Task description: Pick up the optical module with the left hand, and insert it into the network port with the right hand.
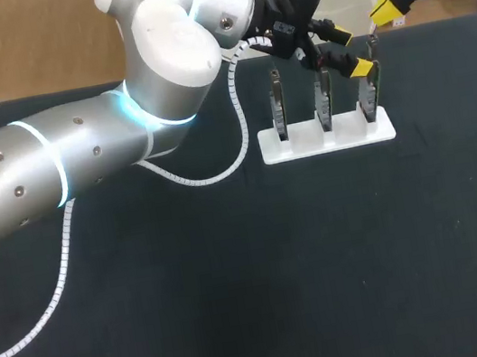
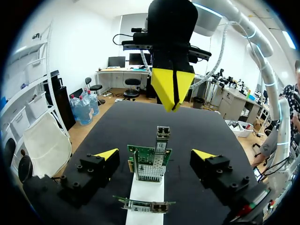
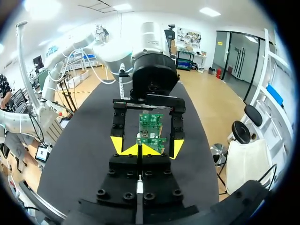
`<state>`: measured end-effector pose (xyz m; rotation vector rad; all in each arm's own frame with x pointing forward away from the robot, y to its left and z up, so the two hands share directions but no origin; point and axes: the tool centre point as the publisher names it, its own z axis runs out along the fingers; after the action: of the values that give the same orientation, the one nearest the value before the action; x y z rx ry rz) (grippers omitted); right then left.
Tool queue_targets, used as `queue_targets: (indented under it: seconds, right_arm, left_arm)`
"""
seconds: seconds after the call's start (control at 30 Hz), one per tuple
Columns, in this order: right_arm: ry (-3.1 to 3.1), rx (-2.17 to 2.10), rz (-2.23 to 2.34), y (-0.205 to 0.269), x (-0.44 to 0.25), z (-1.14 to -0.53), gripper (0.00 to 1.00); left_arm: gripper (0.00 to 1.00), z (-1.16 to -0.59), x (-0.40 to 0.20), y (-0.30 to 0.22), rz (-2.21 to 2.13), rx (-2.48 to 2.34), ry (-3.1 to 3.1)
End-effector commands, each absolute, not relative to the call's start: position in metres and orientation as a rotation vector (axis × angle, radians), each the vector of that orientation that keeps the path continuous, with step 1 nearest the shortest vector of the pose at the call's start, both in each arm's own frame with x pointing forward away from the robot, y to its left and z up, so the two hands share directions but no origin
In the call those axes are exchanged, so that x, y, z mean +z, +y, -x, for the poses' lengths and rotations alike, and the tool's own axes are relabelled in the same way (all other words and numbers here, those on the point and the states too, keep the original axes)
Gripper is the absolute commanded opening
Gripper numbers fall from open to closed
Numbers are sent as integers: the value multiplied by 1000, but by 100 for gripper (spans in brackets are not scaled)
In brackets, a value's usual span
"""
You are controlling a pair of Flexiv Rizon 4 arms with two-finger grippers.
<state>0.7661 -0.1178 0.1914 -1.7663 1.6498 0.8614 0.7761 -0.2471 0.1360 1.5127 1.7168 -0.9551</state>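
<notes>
The optical module [image 2: 162, 135], a small metal block, stands upright in the top of a green network card [image 2: 149, 161] [image 1: 369, 98], the right-hand card on the white holder [image 1: 328, 139]. My left gripper [image 2: 156, 154] [image 1: 351, 51] is open, one yellow-tipped finger on each side of that card without touching it. My right gripper [image 2: 172, 91] [image 1: 386, 9] hangs just above the module with its yellow tips pressed together and nothing between them. In the right wrist view my right gripper [image 3: 140, 150] is shut, with the cards [image 3: 151, 120] ahead of it.
Two more cards [image 1: 278, 106] [image 1: 323, 100] stand on the same white holder [image 2: 145, 194]. My left arm [image 1: 80, 159] and its white cable [image 1: 240, 132] cross the table's left half. The dark tabletop [image 1: 326, 264] lies in front.
</notes>
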Motion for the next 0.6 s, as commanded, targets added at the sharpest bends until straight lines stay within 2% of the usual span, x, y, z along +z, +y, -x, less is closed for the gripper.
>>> queue_targets:
  seconds: [0.03,0.6]
  right_arm:
    - [1656,838,1753,-115,189,-764,0]
    - [1672,859,1750,-114,178,-772,0]
  left_arm:
    - [100,-776,137,-247,-1515,-954,1721]
    - [100,-776,137,-247,-1515,-954,1721]
